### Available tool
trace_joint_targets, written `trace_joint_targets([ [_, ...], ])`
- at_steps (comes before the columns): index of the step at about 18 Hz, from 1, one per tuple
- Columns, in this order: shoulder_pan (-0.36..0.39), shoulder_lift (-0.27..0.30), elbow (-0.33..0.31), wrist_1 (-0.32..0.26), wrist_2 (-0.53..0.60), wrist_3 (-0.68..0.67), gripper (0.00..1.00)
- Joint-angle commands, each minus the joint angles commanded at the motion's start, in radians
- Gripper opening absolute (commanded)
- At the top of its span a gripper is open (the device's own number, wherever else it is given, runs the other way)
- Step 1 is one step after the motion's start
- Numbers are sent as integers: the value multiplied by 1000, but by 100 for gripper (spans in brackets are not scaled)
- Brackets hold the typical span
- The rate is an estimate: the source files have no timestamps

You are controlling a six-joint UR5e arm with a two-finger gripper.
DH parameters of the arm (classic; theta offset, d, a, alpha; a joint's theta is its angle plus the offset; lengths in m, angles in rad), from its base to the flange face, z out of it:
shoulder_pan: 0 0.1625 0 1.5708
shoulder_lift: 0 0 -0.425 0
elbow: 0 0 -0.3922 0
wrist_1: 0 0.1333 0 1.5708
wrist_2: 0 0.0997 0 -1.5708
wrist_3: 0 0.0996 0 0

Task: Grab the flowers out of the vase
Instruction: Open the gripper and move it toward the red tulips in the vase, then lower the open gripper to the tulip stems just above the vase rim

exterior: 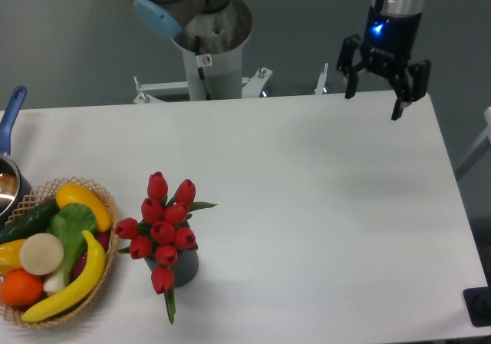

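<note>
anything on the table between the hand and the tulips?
Nothing visible. The hand, open, hangs over the table's far right edge; only bare tabletop lies between it and the tulips in the vase. The basket sits beyond them.

flowers in vase, basket just left, hand far back right

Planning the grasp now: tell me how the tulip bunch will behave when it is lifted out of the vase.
The flowers spread wider than the vase, so they probably lift as one bundle, though the buds may flop. One bud droops over the rim, hinting at bendy stems. The small vase may tip or rise along. The claw is open, far off.
</note>
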Motion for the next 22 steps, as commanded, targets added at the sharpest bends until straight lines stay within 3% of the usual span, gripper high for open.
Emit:
trace_joint_targets([
  [6, -103, -58, -8, 20, -93, -166, 100],
  [10, -182, -121, -9, 65, -179, -174, 100],
  [17, -201, -198, -23, 135, -533, -169, 100],
  [22, -229, -247, -25, 148, -569, -163, 100],
])
